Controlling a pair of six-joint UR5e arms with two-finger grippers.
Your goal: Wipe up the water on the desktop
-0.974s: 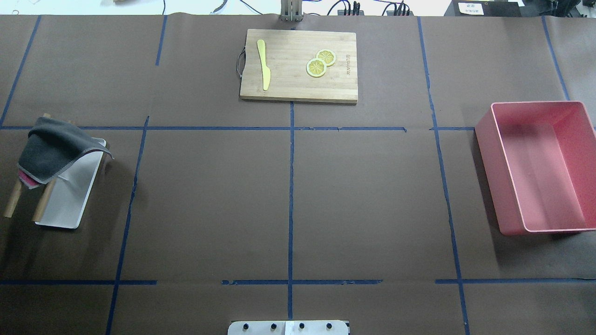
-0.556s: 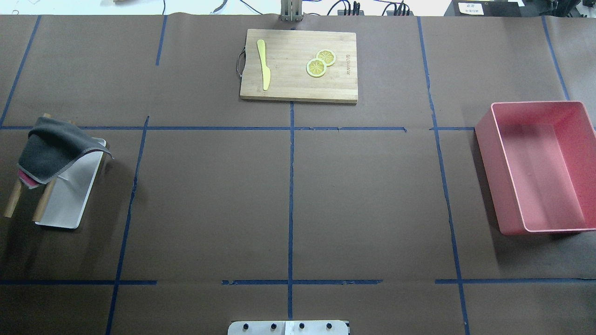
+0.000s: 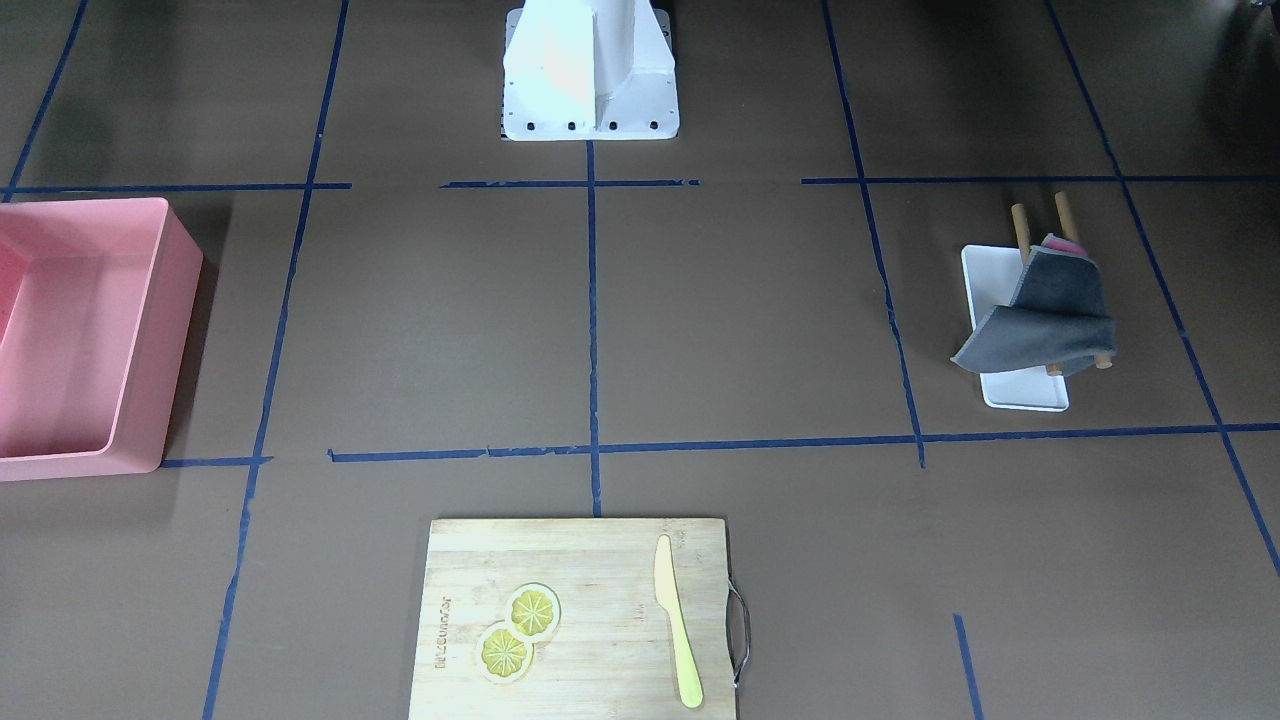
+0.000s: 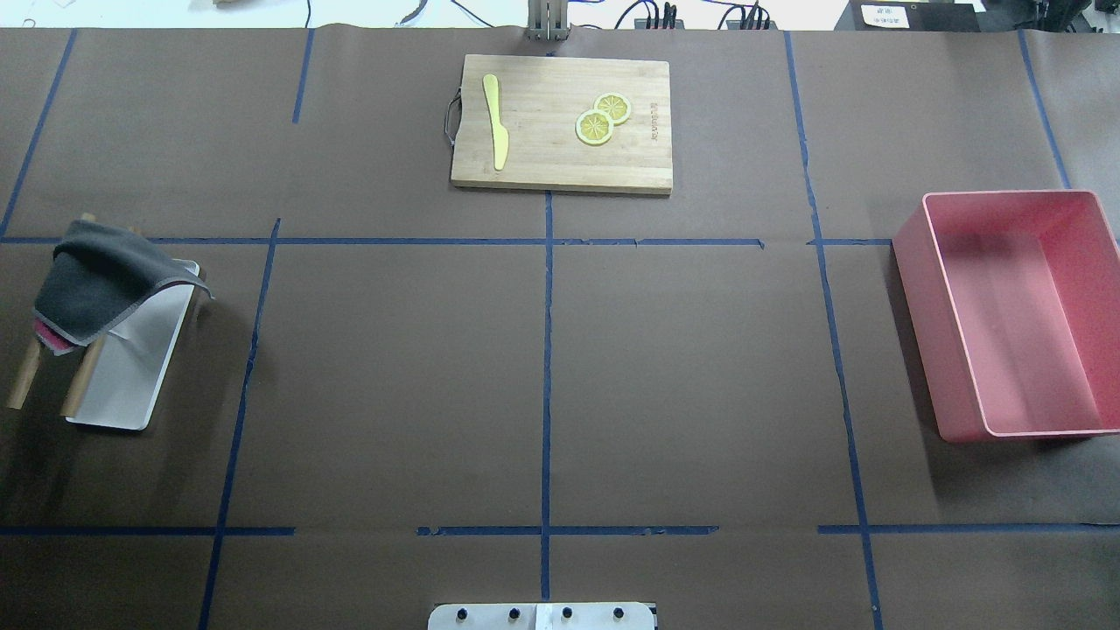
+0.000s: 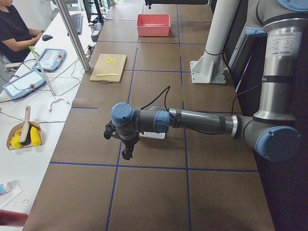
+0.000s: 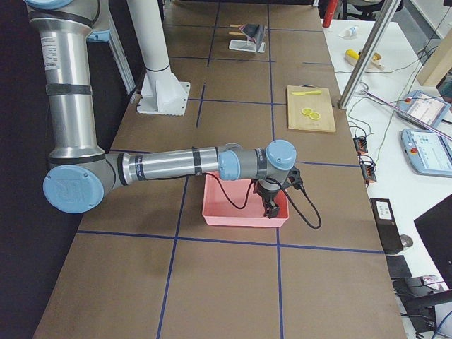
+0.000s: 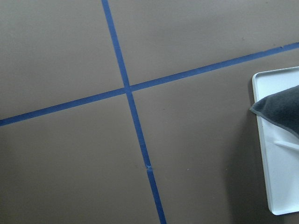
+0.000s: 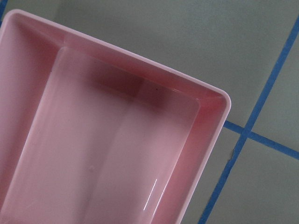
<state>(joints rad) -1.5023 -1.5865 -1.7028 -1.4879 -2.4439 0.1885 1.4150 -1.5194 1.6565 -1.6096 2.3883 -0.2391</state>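
Overhead exterior: dark-brown counter (image 4: 394,376) fills the frame, split into rectangles by blue tape lines (image 4: 546,350). Grey cloth (image 4: 96,280) at the mid-left edge, draped over two wooden rods (image 4: 77,392) and hanging onto a white tray (image 4: 131,394). Pink bin (image 4: 914,332) at the mid-right edge. Cutting board (image 4: 560,166) at top centre, carrying a yellow knife (image 4: 496,122) and two lemon slices (image 4: 595,128).

Exterior left: left tool (image 5: 126,149) hangs above the counter near frame centre, pointing down, beside the tray. Cannot tell how far open it is; it holds nothing.

Exterior right: right tool (image 6: 272,207) hangs over the bin's near end, right of frame centre. Opening likewise cannot be told; it holds nothing.

Left wrist-mounted: tape crossing at upper centre; tray corner and cloth tip at the right edge.

Right wrist-mounted: bin interior fills the left and centre.
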